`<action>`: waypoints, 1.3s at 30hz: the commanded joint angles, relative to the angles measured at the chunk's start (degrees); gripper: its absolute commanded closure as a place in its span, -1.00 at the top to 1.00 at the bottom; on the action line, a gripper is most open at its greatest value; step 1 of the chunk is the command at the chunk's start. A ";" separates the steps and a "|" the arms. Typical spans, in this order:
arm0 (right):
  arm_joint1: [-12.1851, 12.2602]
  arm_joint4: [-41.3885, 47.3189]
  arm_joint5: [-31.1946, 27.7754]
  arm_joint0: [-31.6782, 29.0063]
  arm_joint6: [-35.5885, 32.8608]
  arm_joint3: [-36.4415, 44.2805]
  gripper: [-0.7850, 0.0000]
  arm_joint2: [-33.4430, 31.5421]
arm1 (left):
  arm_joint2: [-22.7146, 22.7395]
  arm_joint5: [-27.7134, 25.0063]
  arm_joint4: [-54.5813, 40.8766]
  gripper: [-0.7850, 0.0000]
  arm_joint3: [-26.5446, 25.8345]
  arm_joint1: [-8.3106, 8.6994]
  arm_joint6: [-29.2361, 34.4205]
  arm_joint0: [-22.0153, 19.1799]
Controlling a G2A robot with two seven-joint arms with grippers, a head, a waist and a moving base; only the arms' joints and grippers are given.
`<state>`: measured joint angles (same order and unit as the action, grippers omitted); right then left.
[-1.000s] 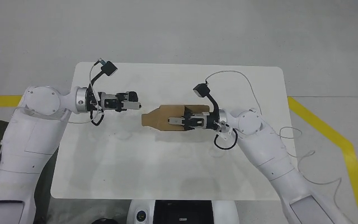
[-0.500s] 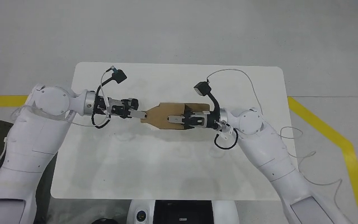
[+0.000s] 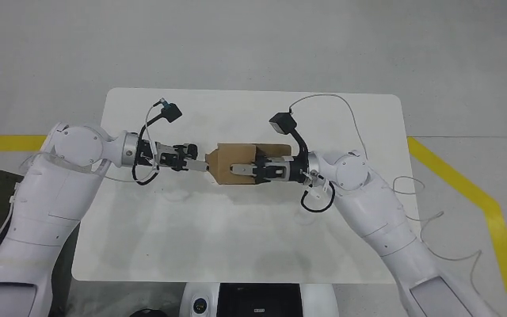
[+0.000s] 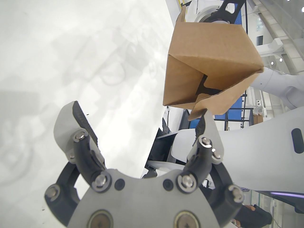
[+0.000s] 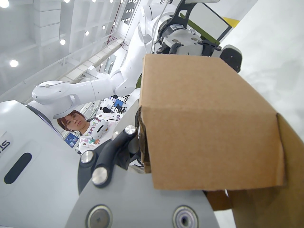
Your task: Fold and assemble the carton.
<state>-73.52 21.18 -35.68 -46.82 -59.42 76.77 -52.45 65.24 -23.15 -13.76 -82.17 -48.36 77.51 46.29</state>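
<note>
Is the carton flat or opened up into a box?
Opened up: the carton has angled side walls; end flaps fold partly in, leaving a gap.

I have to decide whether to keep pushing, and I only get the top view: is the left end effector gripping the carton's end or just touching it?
Observer: Just touching. The left end effector is open, and one fingertip meets the edge of a small flap on the carton.
Operator: And its second finger?
Observer: The other finger is apart from the cardboard and touches nothing.
Operator: Is that end closed?
Observer: Not fully. A dark gap shows between the folded-in flaps.
</note>
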 commanded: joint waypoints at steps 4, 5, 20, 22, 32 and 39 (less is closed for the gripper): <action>-0.35 0.71 -0.51 0.45 0.02 0.02 -1.00 0.91 | -0.66 -0.15 -0.90 1.00 -0.17 -0.17 -0.09 -0.28; -0.42 0.91 -0.65 0.54 0.03 0.00 -1.00 1.06 | -0.75 -0.20 -1.19 1.00 -0.12 -0.21 -0.20 -0.30; -1.27 2.89 -1.94 1.56 -0.16 -0.45 -1.00 2.69 | -1.18 -1.22 -5.57 1.00 -0.27 -0.52 -1.33 0.26; -1.33 2.98 -1.98 1.64 -0.22 -0.50 -1.00 2.76 | -1.22 -1.14 -6.00 1.00 -0.25 -0.56 -1.43 0.30; -1.50 3.36 -2.18 1.58 -0.33 -0.94 -1.00 2.71 | -1.65 -1.10 -6.65 1.00 -0.06 -0.75 -1.56 0.18; -1.68 3.87 -2.40 1.54 -0.44 -1.23 -1.00 2.84 | -2.52 -1.11 -7.02 1.00 0.26 -1.05 -1.65 -0.09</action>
<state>-75.19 25.02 -38.05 -45.30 -59.82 75.58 -49.62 62.82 -24.25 -20.73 -81.99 -49.37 75.91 46.24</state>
